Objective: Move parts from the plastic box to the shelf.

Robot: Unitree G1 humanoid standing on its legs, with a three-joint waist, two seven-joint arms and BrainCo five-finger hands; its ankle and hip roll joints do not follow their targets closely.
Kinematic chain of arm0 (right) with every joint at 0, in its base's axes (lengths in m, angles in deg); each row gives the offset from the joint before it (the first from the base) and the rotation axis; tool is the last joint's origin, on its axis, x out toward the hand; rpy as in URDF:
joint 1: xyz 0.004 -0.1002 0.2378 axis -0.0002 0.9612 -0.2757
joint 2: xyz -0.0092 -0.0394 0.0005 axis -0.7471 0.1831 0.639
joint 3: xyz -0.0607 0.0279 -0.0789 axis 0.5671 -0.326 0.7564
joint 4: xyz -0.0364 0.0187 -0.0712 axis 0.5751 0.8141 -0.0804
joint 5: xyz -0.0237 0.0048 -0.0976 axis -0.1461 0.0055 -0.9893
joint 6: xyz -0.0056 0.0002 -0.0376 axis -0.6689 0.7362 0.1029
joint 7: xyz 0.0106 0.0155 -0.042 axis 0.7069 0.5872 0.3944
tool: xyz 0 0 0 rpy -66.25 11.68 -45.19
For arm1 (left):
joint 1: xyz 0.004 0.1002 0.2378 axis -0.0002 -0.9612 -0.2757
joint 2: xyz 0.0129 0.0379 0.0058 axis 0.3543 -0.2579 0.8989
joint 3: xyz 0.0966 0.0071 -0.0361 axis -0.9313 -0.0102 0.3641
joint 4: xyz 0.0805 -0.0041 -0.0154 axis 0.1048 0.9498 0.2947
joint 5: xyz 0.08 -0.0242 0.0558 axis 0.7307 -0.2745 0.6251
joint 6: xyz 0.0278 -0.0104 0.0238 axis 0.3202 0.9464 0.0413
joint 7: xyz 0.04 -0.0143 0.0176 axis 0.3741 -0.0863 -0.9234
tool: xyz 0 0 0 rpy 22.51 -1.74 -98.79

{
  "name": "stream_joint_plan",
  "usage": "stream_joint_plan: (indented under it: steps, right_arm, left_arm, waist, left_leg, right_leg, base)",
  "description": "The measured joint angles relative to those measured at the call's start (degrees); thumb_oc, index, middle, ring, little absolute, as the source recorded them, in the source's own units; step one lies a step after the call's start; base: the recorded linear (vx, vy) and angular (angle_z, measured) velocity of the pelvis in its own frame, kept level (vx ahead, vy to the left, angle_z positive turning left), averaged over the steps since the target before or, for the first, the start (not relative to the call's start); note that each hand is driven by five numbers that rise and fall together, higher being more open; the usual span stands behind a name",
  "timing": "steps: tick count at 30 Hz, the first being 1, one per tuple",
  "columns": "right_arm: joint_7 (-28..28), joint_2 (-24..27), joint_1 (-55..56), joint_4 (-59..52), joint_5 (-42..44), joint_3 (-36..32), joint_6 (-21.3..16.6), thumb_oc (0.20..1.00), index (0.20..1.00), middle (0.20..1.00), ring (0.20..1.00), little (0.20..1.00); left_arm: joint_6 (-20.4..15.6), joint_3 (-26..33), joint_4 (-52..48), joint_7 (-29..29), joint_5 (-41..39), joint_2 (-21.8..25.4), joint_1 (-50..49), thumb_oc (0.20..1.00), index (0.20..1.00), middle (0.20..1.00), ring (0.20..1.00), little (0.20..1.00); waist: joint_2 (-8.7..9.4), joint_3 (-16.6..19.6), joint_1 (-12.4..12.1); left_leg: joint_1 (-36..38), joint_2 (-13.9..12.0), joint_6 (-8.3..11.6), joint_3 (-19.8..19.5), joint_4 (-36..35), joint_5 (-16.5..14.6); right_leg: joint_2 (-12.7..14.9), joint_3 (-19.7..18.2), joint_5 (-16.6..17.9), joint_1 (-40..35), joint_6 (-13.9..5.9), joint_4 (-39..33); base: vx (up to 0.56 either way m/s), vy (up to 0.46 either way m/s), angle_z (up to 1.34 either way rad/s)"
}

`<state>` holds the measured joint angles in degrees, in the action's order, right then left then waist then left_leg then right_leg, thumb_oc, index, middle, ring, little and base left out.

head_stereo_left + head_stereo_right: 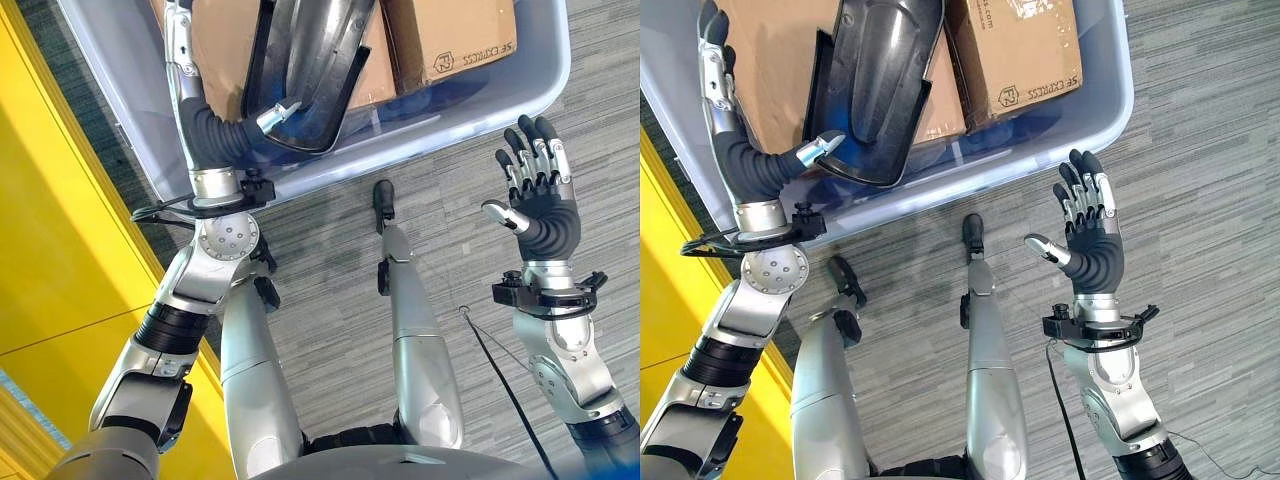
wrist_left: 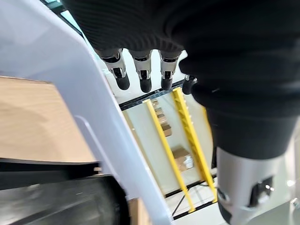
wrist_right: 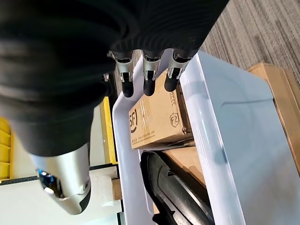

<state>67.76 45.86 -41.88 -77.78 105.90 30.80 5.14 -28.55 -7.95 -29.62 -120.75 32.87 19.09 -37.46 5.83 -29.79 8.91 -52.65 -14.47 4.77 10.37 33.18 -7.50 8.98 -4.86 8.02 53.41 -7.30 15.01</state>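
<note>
A translucent grey-blue plastic box [image 1: 450, 110] stands on the carpet ahead of me. In it lies a curved black and silver part [image 1: 310, 60] on top of brown cardboard cartons [image 1: 450, 35]. My left hand [image 1: 215, 135] reaches over the box's near rim. Its fingers [image 1: 710, 50] are held straight above the box, and its thumb [image 1: 820, 148] hovers above the black part's lower edge. My right hand [image 1: 540, 205] hovers outside the box over the carpet, fingers spread and straight, holding nothing. The right wrist view shows the box's rim [image 3: 206, 140] and the black part [image 3: 178, 192] past the fingers.
A yellow surface [image 1: 60, 250] runs along my left side, close to the box. The left wrist view shows yellow shelf racks [image 2: 183, 136] with cartons beyond the box's wall [image 2: 70, 84]. Grey striped carpet [image 1: 480, 260] lies to the right of the box.
</note>
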Motion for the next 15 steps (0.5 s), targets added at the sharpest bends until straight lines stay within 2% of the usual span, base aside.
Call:
stream_joint_plan:
  steps: [4, 15]
  right_arm:
    - [-0.5, -0.1, -0.1, 0.3, 0.0, 0.3, 0.0, 1.0, 1.0, 1.0, 1.0, 1.0]
    - [-1.4, -0.1, -1.8, 1.2, -0.5, 0.5, 0.1, 1.0, 1.0, 1.0, 1.0, 1.0]
  left_arm:
    - [2.2, 0.1, 4.4, -1.5, 3.3, -1.5, 2.1, 1.0, 1.0, 1.0, 1.0, 1.0]
    - [6.0, 0.7, 13.4, -5.4, 2.4, -2.2, 7.4, 1.0, 1.0, 1.0, 1.0, 1.0]
  waist:
    - [0.01, 0.0, 0.4]
    - [0.06, 0.0, 1.3]
  left_leg:
    - [0.0, 0.0, 0.0, 0.0, 0.0, 0.0]
    - [-0.1, -0.3, 0.02, -0.1, 0.3, 0.0]
  right_leg:
    - [0.0, 0.0, 0.0, 0.0, 0.0, 0.0]
    - [-0.4, -0.1, 0.1, -0.1, 0.12, 0.0]
  base:
    - [0.0, 0.0, 0.0]
    - [0.0, 0.0, 0.0]
